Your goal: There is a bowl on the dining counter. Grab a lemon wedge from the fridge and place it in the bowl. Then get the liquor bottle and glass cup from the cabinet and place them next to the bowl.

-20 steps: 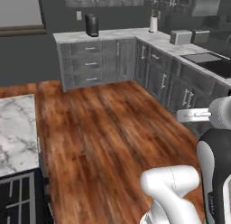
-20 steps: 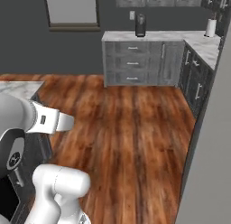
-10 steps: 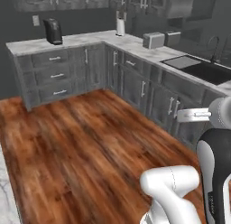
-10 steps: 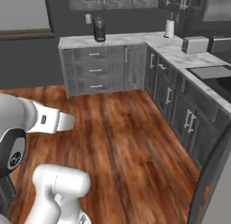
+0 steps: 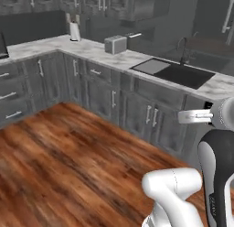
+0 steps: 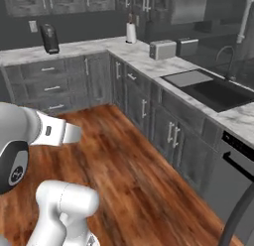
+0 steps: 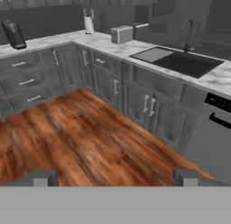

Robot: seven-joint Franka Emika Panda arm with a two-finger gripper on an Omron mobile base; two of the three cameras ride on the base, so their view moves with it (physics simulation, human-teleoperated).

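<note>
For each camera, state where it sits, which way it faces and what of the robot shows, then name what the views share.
Left base view: behind the arm's left, facing the sink counter; arm at lower right.
Right base view: behind its right, facing the same counter; arm at lower left.
Hand view: on the hand, facing the cabinets; open end effector fingertips at bottom.
Shared: sink, toaster, wood floor.

Left base view: from behind arm, on its left, facing forward and down across wood floor (image 5: 68, 162) toward corner counter (image 5: 114, 56) with sink (image 5: 185, 75); arm at lower right. Right base view: from behind on the right, arm at lower left, same floor, counter, sink, toaster (image 6: 162, 49), plus coffee machine (image 6: 48, 38) far left. Hand view: low, looking along gripper (image 7: 115, 177), fingertips (image 7: 40, 178) at bottom edge, set wide; facing same counter corner. Shared by all three: toaster, sink, paper roll (image 7: 89, 24), grey drawers. Counter mid-distance, nothing close up.
</note>
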